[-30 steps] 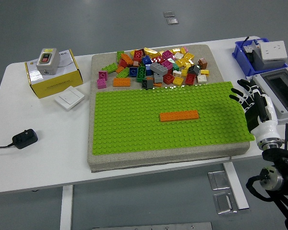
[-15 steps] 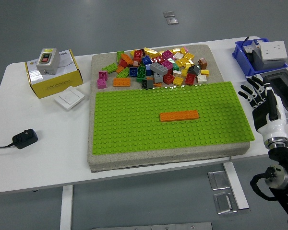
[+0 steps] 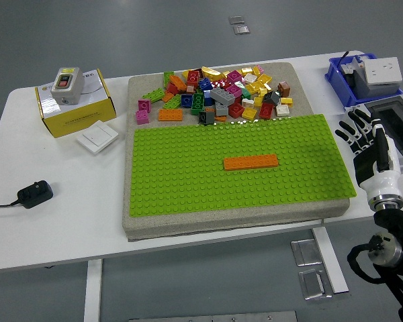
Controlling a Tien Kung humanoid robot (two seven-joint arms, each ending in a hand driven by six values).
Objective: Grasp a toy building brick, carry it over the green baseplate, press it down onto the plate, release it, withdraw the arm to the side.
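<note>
The long orange brick (image 3: 250, 162) sits flat on the green baseplate (image 3: 188, 181), a little right of its middle and lying along the plate's length; from this height I cannot tell whether its studs are fully seated or only resting. It looks like hard moulded plastic, so it should be light, stiff and not fragile, with smooth, rather slippery sides; being low and thin, it offers little to pinch, and the best hold would be across its two long edges near the middle, fingertips opposed. The loose bricks in the pile (image 3: 218, 94) behind the plate's far edge should handle the same way, though the chunkier square ones give taller sides and an easier grip, and those on the pile's near fringe are less hemmed in by neighbours. Plate and pile both rest on a grey foam slab (image 3: 129, 225) on the white table (image 3: 60, 215). The right hand (image 3: 368, 144) hangs just off the plate's right edge, fingers spread and pointing up, holding nothing. To the left stand a yellow box (image 3: 77, 100), a white switch plate (image 3: 97, 138) and a black plug adapter (image 3: 33, 194).
</note>
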